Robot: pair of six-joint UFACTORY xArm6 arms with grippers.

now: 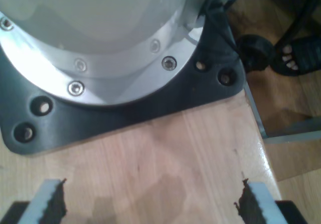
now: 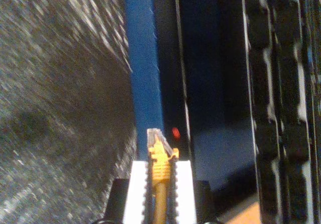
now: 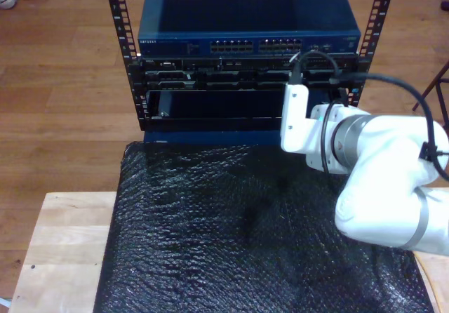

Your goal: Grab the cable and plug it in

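The yellow-orange cable (image 2: 159,196) runs up between the white pads (image 2: 138,186) of my second gripper (image 2: 160,166), which is shut on it just behind the connector. Its clear plastic plug (image 2: 156,137) sticks out past the fingertips, pointing along a blue panel edge (image 2: 143,58) beside a small red light (image 2: 175,132). In the exterior view my second arm (image 3: 379,165) reaches from the right to the rack front, and its wrist (image 3: 295,116) hides the jaws. My first gripper (image 1: 150,206) is open with nothing in it, above bare wood (image 1: 165,153) next to an arm's base plate (image 1: 150,101).
A blue network switch (image 3: 245,15) with port rows (image 3: 231,46) tops the black rack (image 3: 210,88). A black bubble mat (image 3: 238,229) covers the wooden table (image 3: 63,243). A perforated rack rail (image 2: 266,83) stands close to the plug. A person's sandalled foot (image 1: 296,58) is on the floor.
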